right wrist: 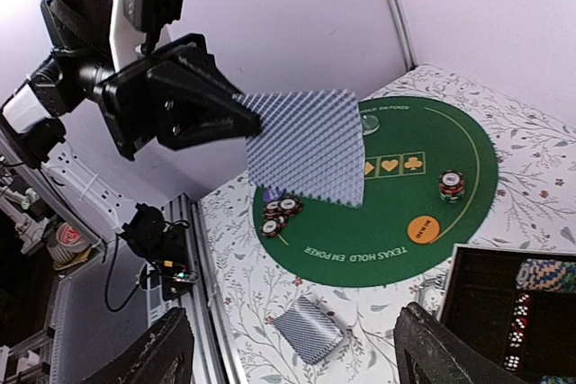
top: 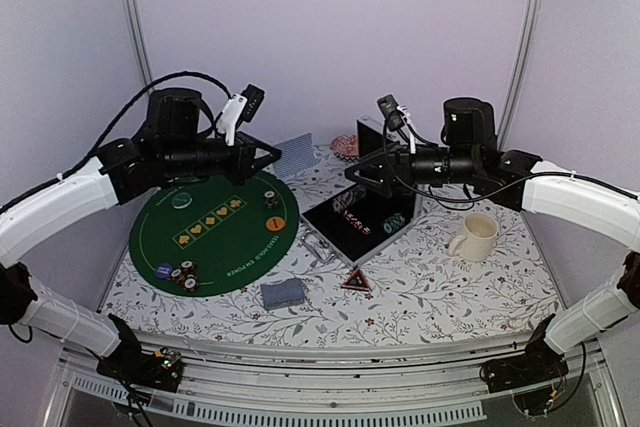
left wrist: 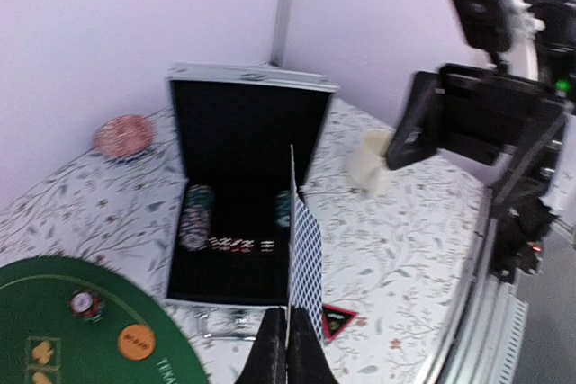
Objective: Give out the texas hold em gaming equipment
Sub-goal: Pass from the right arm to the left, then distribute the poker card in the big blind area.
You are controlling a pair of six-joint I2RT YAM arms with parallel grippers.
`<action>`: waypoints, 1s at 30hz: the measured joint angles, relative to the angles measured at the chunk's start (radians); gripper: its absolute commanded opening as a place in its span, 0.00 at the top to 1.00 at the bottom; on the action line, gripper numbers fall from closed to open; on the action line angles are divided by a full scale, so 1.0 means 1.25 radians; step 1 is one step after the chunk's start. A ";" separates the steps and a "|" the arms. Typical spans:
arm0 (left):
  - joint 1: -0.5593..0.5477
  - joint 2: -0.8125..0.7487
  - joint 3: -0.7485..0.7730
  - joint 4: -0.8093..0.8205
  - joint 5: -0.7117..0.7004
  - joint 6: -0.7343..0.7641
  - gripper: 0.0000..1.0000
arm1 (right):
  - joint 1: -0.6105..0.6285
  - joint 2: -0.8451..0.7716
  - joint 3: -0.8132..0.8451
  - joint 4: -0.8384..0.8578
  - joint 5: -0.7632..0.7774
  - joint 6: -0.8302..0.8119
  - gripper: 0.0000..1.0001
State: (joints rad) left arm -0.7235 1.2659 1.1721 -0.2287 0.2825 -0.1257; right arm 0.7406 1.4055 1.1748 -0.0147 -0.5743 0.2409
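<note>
Above the far rim of the green mat: the left fingers [top: 272, 154] are pinched shut on one playing card [top: 293, 155], grey-blue back showing, held up off the bench [top: 440, 292]. The left wrist view shows it edge-on and upright.
Right fingers [top: 355, 175]: spread wide with nothing between them, hanging beside the open case [top: 360, 215] and pointing toward the left arm.
Green mat [top: 215, 242]: round, lying on the left half of the bench.
Chip cluster [top: 183, 274]: several short striped stacks touching one another at the mat's near-left rim.
Single chip stack [top: 271, 198]: stands on the mat near its right rim.
Orange button [top: 276, 222]: lies flat on the mat, just beside the single chip stack on its near side.
Card deck [top: 282, 293]: lies back-up on the bench, just off the mat's near edge.
Triangle marker [top: 356, 281]: black and red, lies on the bench between the card deck and the case.
Case chips [left wrist: 196, 213]: striped rows lying inside the case, whose lid stands up.
Mug [top: 477, 235]: cream, upright, right of the case and apart from it.
</note>
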 measured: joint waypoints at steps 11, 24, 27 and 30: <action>0.077 0.093 0.084 -0.285 -0.400 0.060 1.00 | -0.017 -0.034 -0.008 -0.063 0.097 -0.001 0.15; 0.141 0.096 0.076 -0.347 -0.465 0.070 1.00 | -0.017 -0.034 -0.009 -0.083 0.105 -0.006 0.15; 0.165 0.089 0.058 -0.343 -0.450 0.063 1.00 | -0.017 -0.034 -0.009 -0.088 0.105 -0.009 0.14; 0.194 0.080 0.038 -0.335 -0.429 0.054 1.00 | -0.017 -0.034 -0.009 -0.093 0.105 -0.011 0.14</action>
State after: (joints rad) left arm -0.4808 1.3659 1.2194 -0.6479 -0.2543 -0.0578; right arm 0.7193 1.3628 1.1637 -0.1314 -0.4427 0.2272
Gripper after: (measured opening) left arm 0.005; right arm 0.856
